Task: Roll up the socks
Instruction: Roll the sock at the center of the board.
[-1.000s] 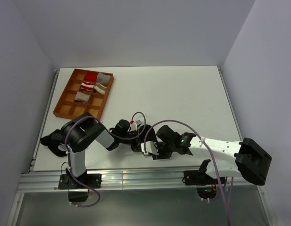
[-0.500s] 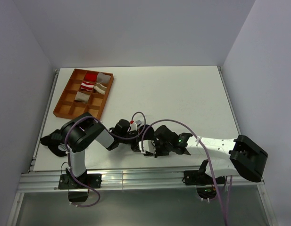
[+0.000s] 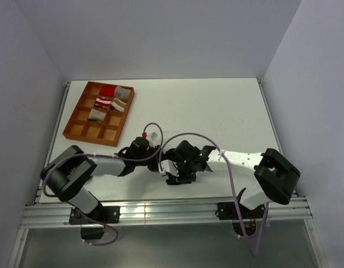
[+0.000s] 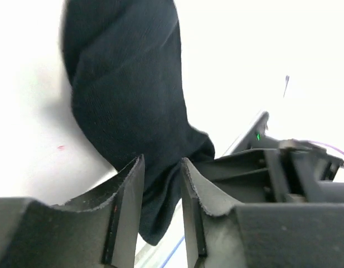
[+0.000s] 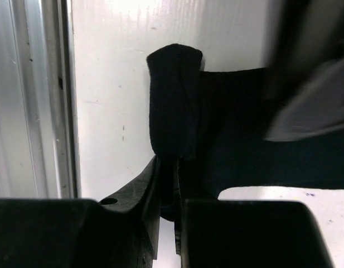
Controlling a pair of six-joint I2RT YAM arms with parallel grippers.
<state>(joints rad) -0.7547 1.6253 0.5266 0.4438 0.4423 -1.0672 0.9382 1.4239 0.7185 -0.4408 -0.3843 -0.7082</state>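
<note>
Black sock [image 4: 127, 100]: on table [image 3: 216, 111] near front edge, one end rolled. Soft, light, limp; you'll likely lose the roll if slackened. Left gripper [image 4: 160, 190]: opening; right gripper [image 5: 169, 187]: clamped on its cloth. Hold at the roll

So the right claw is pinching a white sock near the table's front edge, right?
Not white: the sock is black, as the wrist views show. The right gripper pinches it near the front edge of the table.
</note>
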